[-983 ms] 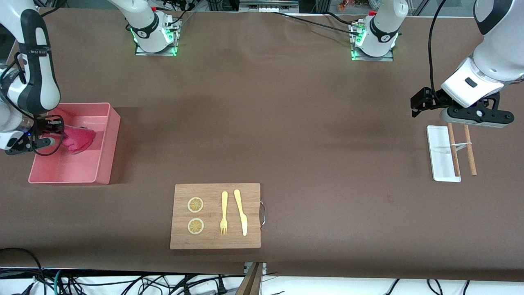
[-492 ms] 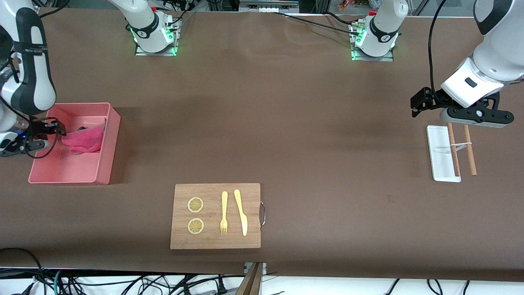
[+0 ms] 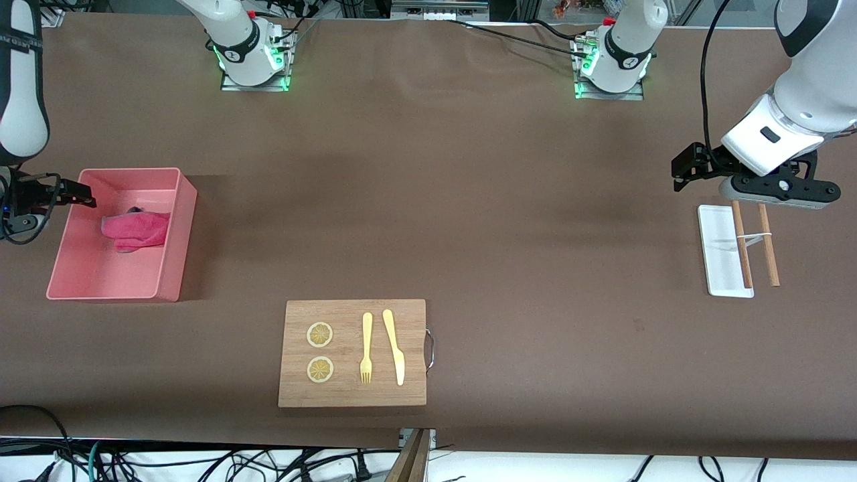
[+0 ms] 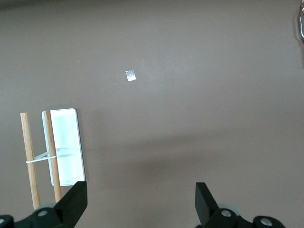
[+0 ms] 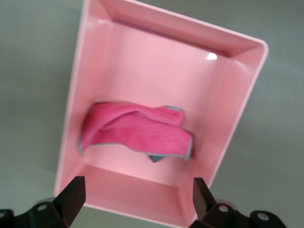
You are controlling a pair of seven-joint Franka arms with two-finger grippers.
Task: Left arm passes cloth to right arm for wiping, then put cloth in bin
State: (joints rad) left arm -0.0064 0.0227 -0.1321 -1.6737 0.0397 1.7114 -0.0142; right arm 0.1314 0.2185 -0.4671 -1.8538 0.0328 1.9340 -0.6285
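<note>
The magenta cloth lies crumpled on the floor of the pink bin, a bit of its grey underside showing. In the right wrist view the cloth rests mid-bin, apart from the fingers. My right gripper hangs open and empty over the bin's edge at the right arm's end of the table; its own view shows it above the bin wall. My left gripper waits open with nothing in it, over one end of the white board.
A wooden cutting board with two lemon slices, a fork and a knife lies near the front camera. A small white board with two wooden legs sits under the left gripper.
My right gripper opened and let go of the cloth, which dropped onto the bin's floor. The gripper then pulled back toward the bin's edge. The left arm has not moved.
</note>
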